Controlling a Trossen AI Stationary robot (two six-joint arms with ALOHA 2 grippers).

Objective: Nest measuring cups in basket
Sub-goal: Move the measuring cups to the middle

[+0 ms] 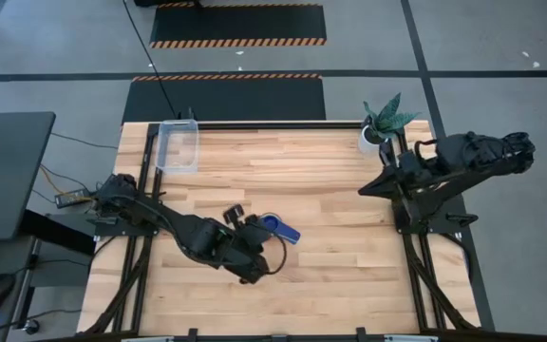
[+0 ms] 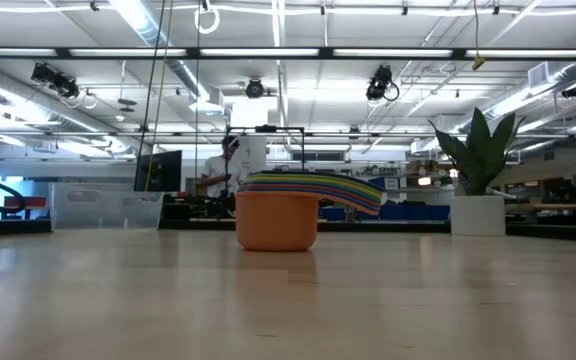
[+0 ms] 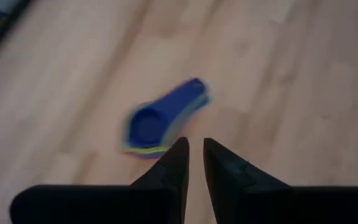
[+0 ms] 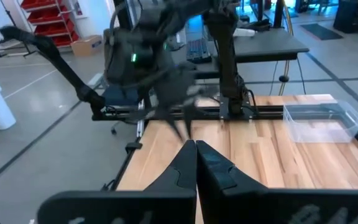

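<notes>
Your left end effector (image 3: 192, 149), nearly closed and empty, sits well above the nested multicoloured plastic measuring cups (image 3: 160, 118); handles point away.

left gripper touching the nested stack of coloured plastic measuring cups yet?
Apart. The left wrist view shows bare wood between the left gripper and the nested stack of coloured plastic measuring cups; its fingertips sit nearly together, holding nothing.

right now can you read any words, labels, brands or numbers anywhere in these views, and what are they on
No readable text in any view.
measuring cups: no size marks can be made out on the stacked set; the left wrist view is blurred.
basket: clear plastic, no label visible.
white pot: plain, no print.
Cardboard box and red shelving in the room: any print is too small to read.
Floor mats: hazard stripes only, no words.
</notes>
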